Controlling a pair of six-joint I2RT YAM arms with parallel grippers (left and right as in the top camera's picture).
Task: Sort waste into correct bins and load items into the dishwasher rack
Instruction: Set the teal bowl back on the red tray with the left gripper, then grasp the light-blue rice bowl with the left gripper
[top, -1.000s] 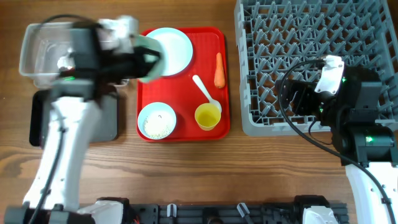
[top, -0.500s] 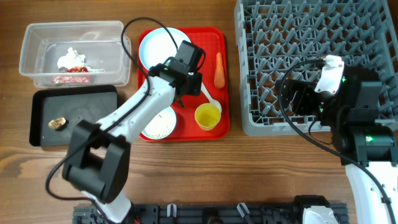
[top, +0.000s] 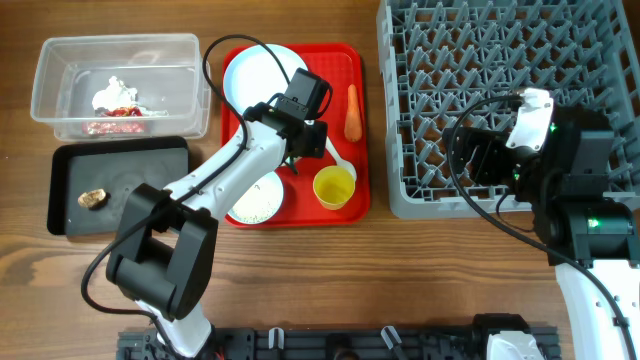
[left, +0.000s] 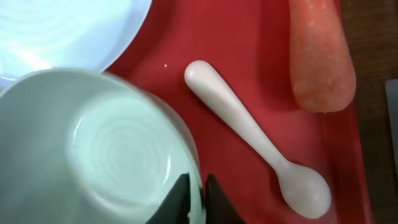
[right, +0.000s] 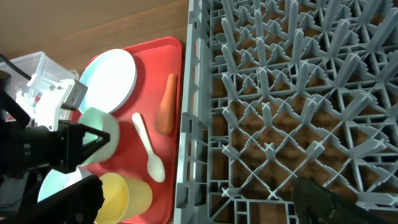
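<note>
Bowl (left: 118, 155) rim pinched, left end effector (left: 198, 194) (spoon (left: 255, 140) beside)

Rack (top: 500, 100) sat at counter's far right corner, red tray (top: 357, 62) left of it. On tray: plate (top: 255, 75) far-left, carrot (top: 352, 112) far-right, spoon (top: 335, 155) then cup (top: 333, 187) before carrot, rice bowl (top: 258, 198) near-left. Held bowl (left: 106, 155) in my left gripper (left: 198, 196) was between plate and spoon. Tub (top: 60, 60) took far left corner, black tray (top: 140, 190) before it.

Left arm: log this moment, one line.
left end effector: shut on bowl rim | bowl: over red tray | spoon, carrot: on red tray
</note>
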